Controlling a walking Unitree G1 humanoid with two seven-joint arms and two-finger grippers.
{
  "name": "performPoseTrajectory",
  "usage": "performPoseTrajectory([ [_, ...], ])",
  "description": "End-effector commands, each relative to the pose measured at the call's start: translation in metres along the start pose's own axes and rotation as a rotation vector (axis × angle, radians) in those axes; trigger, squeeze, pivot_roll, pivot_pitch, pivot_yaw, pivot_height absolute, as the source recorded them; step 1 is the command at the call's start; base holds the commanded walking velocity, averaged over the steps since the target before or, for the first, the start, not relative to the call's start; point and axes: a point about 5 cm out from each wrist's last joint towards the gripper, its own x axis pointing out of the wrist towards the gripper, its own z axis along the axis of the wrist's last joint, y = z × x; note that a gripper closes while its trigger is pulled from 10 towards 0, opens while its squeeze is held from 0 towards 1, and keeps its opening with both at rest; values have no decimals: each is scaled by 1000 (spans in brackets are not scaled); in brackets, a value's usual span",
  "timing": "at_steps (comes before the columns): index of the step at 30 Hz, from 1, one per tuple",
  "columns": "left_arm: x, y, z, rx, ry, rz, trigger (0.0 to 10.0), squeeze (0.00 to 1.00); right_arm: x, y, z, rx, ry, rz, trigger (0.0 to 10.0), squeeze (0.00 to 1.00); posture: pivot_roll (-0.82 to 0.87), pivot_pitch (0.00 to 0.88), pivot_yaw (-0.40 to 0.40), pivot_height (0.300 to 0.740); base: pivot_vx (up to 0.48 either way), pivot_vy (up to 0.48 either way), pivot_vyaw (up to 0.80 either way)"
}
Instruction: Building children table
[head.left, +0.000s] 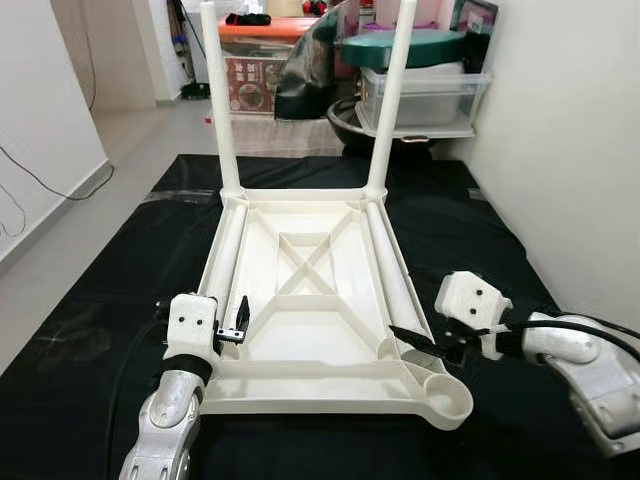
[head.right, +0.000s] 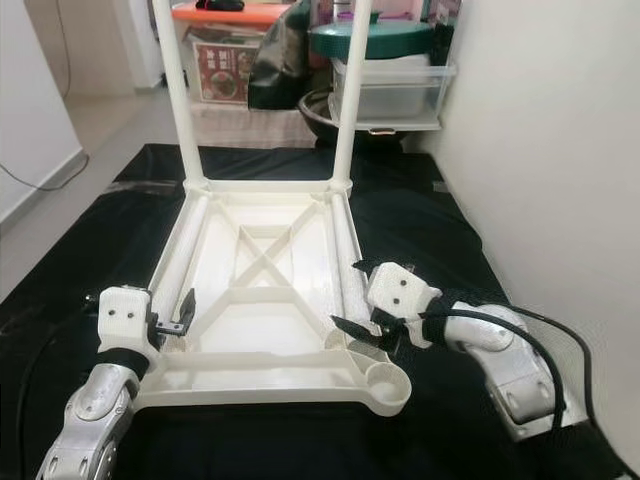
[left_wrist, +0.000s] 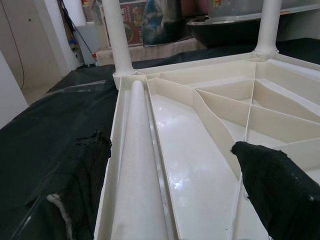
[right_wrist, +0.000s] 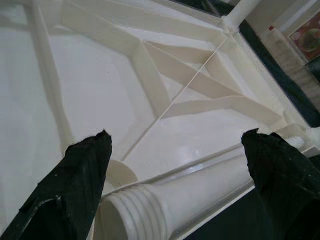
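The white plastic table top (head.left: 310, 335) lies upside down on a black sheet (head.left: 100, 320). Two legs stand upright in its far corners, one on the left (head.left: 222, 100) and one on the right (head.left: 390, 100). Two loose legs lie inside it along the left rim (head.left: 228, 250) and the right rim (head.left: 395, 280). My left gripper (left_wrist: 175, 200) is open, and the left loose leg (left_wrist: 135, 165) runs between its fingers. My right gripper (right_wrist: 175, 175) is open over the threaded end of the right loose leg (right_wrist: 135, 215), close to the empty near-right socket (head.left: 448, 400).
A wall (head.left: 580, 150) runs close along the right side of the sheet. Behind the table stand a clear bin with a green lid (head.left: 420, 90), a dark bag (head.left: 310, 70) and an orange-topped box (head.left: 260, 50). Bare floor (head.left: 60, 230) lies to the left.
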Motion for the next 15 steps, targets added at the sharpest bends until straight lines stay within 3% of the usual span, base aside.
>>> performPoseTrajectory([
  [1, 1, 0, -1, 3, -2, 1, 10000, 0, 2, 2, -10, -11, 72, 43, 10000, 0, -10, 0, -36, 740, 0, 0, 0],
  [4, 1, 0, -1, 3, -2, 1, 10000, 0, 2, 2, -10, -11, 72, 43, 10000, 0, -10, 0, -36, 740, 0, 0, 0],
  [9, 0, 4, 0, 15, -4, 17, 10000, 0, 6, 14, -27, 14, 207, 143, 10000, 0, 8, 0, -48, 740, 0, 0, 0],
  [15, 0, 5, 0, 15, -4, 19, 10000, 0, 1, 16, -30, 2, 232, 179, 10000, 0, 2, 0, -44, 740, 0, 0, 0],
])
